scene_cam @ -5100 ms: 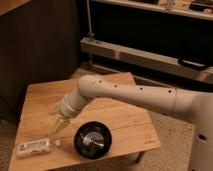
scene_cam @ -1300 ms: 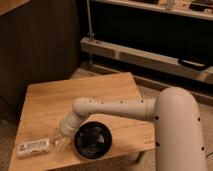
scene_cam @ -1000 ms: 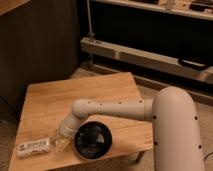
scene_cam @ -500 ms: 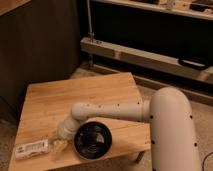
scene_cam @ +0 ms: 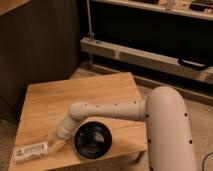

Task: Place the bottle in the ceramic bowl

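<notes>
A small clear bottle (scene_cam: 31, 150) with a whitish label lies on its side at the front left corner of the wooden table (scene_cam: 85, 95). The glossy black ceramic bowl (scene_cam: 106, 149) sits just to its right, near the front edge, with nothing in it. My white arm reaches from the right across the table and bends down past the bowl's left side. My gripper (scene_cam: 54, 142) is low at the right end of the bottle, between bottle and bowl. It is right at the bottle; whether it touches it I cannot tell.
The table's front and left edges lie close to the bottle. Dark wooden panels stand behind the table on the left. A low shelf unit with a pale ledge (scene_cam: 150, 57) runs along the back right. My arm's thick base (scene_cam: 167, 130) stands off the table's right side.
My gripper has sunk lower and a little to the left, closer onto the bottle's right end. The bottle has shifted slightly left and toward the front; the bowl has stayed where it was.
</notes>
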`<control>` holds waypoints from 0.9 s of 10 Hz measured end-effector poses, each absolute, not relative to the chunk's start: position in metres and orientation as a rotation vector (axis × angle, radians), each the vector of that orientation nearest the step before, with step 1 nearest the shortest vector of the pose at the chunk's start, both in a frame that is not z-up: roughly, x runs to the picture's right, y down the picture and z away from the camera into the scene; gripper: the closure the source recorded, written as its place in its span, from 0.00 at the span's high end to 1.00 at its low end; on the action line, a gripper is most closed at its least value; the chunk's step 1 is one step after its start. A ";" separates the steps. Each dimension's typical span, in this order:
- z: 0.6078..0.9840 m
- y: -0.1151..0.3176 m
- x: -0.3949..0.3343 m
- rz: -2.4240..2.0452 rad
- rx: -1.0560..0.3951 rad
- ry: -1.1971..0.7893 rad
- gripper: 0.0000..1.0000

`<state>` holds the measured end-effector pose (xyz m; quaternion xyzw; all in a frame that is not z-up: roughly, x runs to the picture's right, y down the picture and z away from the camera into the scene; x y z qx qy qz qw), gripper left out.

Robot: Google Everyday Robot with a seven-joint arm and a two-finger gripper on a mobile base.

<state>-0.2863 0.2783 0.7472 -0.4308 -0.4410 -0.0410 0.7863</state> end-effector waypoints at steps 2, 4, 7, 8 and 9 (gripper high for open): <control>0.747 0.273 -0.285 -0.088 -0.931 -0.944 0.08; 0.746 0.266 -0.277 -0.070 -0.929 -0.961 0.00; 0.741 0.252 -0.265 -0.042 -0.917 -0.998 0.00; 0.739 0.249 -0.260 -0.037 -0.917 -1.006 0.00; 0.736 0.245 -0.257 -0.034 -0.917 -1.019 0.00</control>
